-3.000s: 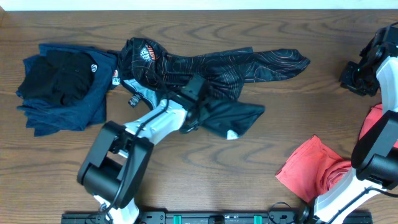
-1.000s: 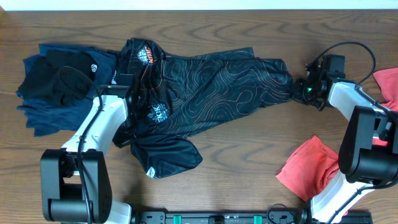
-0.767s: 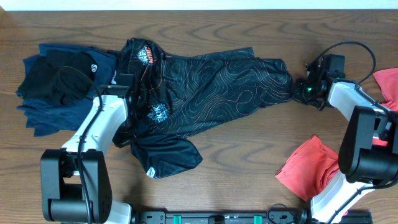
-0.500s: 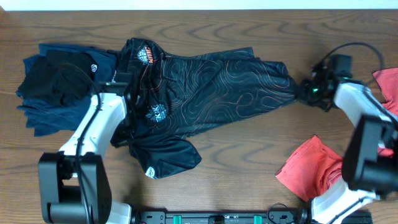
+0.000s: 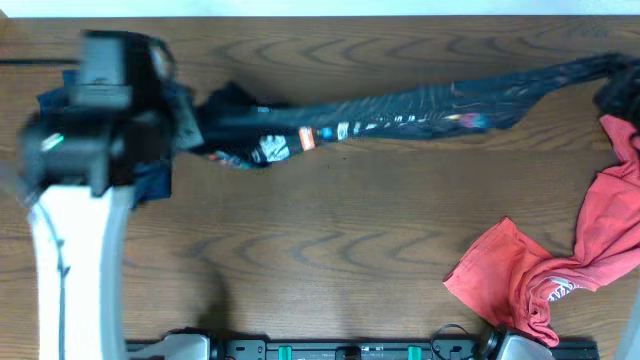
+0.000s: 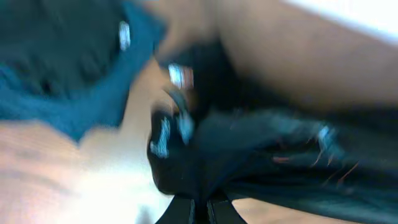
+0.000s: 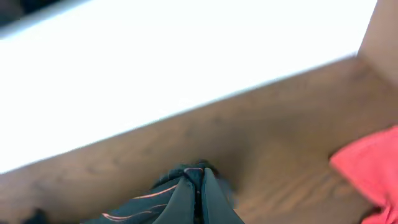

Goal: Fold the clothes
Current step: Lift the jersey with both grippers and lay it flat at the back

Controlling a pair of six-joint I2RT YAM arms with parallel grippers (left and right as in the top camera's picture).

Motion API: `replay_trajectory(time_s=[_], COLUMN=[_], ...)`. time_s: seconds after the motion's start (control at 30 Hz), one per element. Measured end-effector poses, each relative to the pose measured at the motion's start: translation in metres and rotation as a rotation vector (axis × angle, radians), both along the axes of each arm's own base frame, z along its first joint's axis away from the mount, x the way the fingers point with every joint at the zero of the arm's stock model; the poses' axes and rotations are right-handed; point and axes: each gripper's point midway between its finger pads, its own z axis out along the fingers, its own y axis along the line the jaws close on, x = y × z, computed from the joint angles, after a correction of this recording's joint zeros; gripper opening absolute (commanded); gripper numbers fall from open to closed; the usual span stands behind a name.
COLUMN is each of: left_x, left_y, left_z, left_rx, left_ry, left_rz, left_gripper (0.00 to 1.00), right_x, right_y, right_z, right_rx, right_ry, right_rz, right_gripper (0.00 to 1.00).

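The black garment with orange contour lines (image 5: pixel 400 108) hangs stretched in a long band across the far half of the table, held at both ends. My left gripper (image 5: pixel 190 128) is shut on its left end; in the left wrist view the fingertips (image 6: pixel 200 208) pinch bunched black fabric (image 6: pixel 261 149). My right gripper (image 5: pixel 615 85) is shut on the right end; in the right wrist view the fingers (image 7: pixel 200 186) clamp a fold of the black cloth (image 7: pixel 155 199). A red garment (image 5: pixel 545 270) lies crumpled at the front right.
A pile of navy and dark clothes (image 5: pixel 155 175) lies at the far left, mostly hidden behind my blurred left arm (image 5: pixel 85 200); it shows in the left wrist view (image 6: pixel 62 81). Red cloth (image 7: pixel 373 168) lies close to my right gripper. The table's far edge (image 5: pixel 320 14) runs along the top.
Both grippers have lifted and pulled apart, drawing the black garment from a spread heap into a taut raised band. The left arm has risen toward the camera; the right gripper moved right.
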Motion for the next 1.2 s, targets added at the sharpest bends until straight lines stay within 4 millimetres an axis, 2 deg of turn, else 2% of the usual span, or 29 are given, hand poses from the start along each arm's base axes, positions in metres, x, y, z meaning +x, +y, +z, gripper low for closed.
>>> replay_trajectory(time_s=[0.13,0.27,0.37,0.5,0.6,0.73,0.83,0.87,1.03,1.13,1.2], left_x=[-0.016,-0.038,-0.047,-0.044,-0.029,0.01,0.055,0.07,0.165,0.206,0.225], left_y=[0.014,0.018,0.018,0.017,0.013,0.006,0.0,-0.002,-0.008,-0.011,-0.012], left_z=[0.078,0.125,0.141,0.146,0.136,0.107,0.07,0.058,-0.008,-0.037,-0.048], left_rx=[-0.007,-0.006,-0.011,-0.021,-0.041,-0.079,-0.112,-0.119,-0.147,-0.155,-0.157], left_ry=[-0.249,-0.406,-0.47,-0.492,-0.453,-0.349,-0.241,-0.215,-0.157,-0.166,-0.187], left_rz=[0.044,0.058,0.062,0.063,0.048,0.024,0.0,-0.005,-0.029,-0.038,-0.043], left_gripper=[0.06,0.06,0.06,0.06,0.06,0.06,0.06,0.06,0.06,0.06,0.06], right_x=[-0.022,-0.037,-0.043,-0.042,-0.03,0.008,0.047,0.065,0.122,0.139,0.143], right_y=[0.008,0.011,0.009,0.006,0.0,-0.011,-0.02,-0.024,-0.033,-0.038,-0.041], right_z=[0.043,0.069,0.082,0.089,0.078,0.042,-0.006,-0.029,-0.096,-0.128,-0.137], right_rx=[-0.038,-0.069,-0.088,-0.114,-0.105,-0.064,-0.015,0.004,0.041,0.065,0.07], right_ry=[-0.096,-0.157,-0.188,-0.204,-0.17,-0.069,0.048,0.092,0.178,0.226,0.248], right_rz=[-0.001,-0.02,-0.041,-0.055,-0.056,-0.033,-0.009,0.003,0.033,0.03,0.015], right_gripper=[0.01,0.01,0.01,0.01,0.01,0.01,0.01,0.01,0.01,0.01,0.01])
